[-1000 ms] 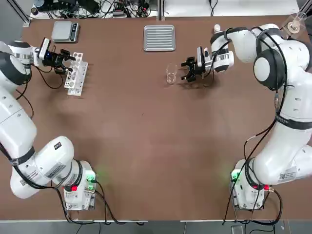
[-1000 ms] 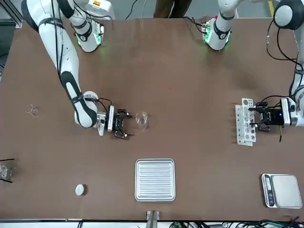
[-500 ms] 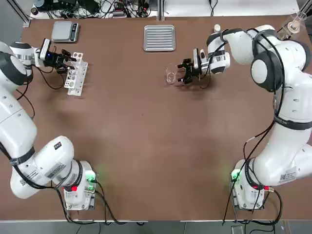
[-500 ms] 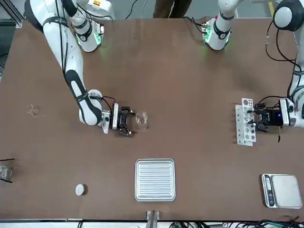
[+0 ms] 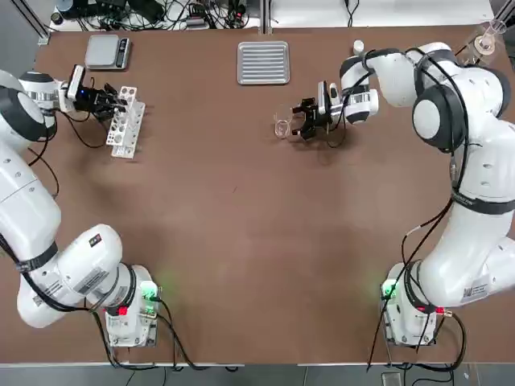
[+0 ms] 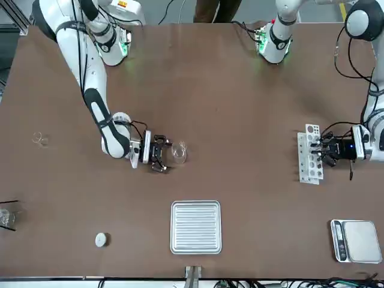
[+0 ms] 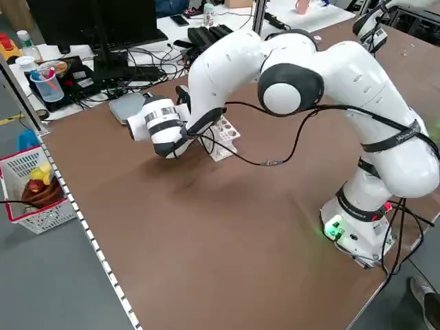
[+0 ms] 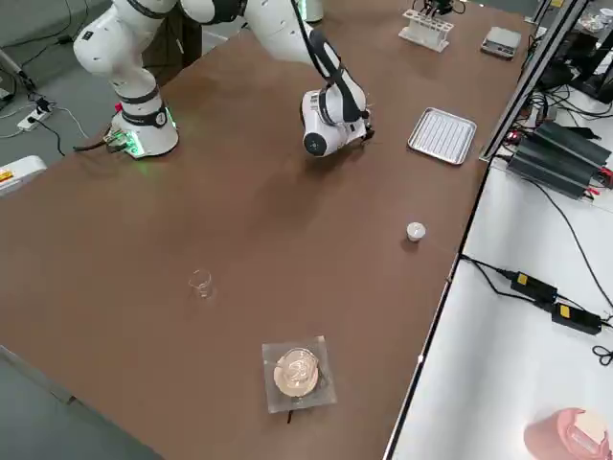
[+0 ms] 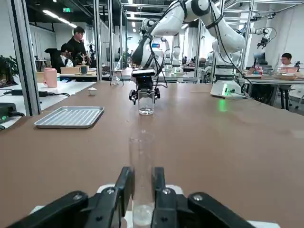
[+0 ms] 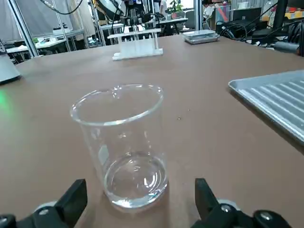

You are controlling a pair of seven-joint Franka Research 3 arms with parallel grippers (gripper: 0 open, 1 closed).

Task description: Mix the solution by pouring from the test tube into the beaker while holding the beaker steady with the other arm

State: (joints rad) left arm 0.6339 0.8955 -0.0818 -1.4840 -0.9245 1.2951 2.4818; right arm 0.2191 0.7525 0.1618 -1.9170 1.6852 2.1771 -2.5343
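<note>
Closer now, right claw [image 10: 141,202] nears the beaker [image 10: 126,147].

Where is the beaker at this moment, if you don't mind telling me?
In the front view, the beaker stands on the table just beyond the right pincer, on its side toward the rack.
</note>
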